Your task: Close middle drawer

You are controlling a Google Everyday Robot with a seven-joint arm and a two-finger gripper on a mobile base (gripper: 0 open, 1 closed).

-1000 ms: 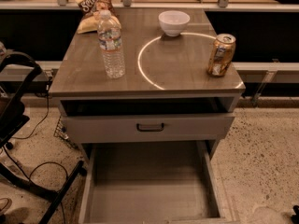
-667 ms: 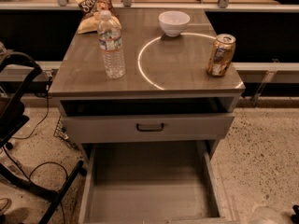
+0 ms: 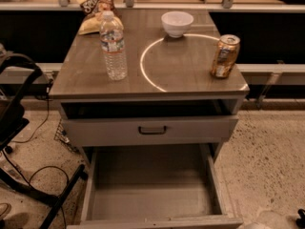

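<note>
From where I stood, the middle drawer (image 3: 152,194) was hauled well out towards me from the grey cabinet, its deep plain box bare inside. Its front was only a pale strip along the bottom edge of the camera view. Above it sat another grey drawer front (image 3: 190,128) with a small dark bar pull (image 3: 152,130), and a dark gap ran between that front and the underside of the counter (image 3: 181,78). On the counter a clear water bottle (image 3: 113,46) stood upright towards the left. A crumpled snack bag (image 3: 96,6) lay just behind it at the back left corner. A white bowl (image 3: 177,23) sat at the back near the middle, and a gold drink can (image 3: 225,56) stood near the right edge, well apart from the bottle. A bright ring of light (image 3: 142,67) curved across the wood between bottle and can, its far side reaching the bowl. To the left a dark metal frame (image 3: 21,109) stood on the speckled floor (image 3: 267,166), with cables (image 3: 28,173) trailing beside it. Of the claw (image 3: 301,217) nothing showed. I could not tell whether it was spread or pressed together.
</note>
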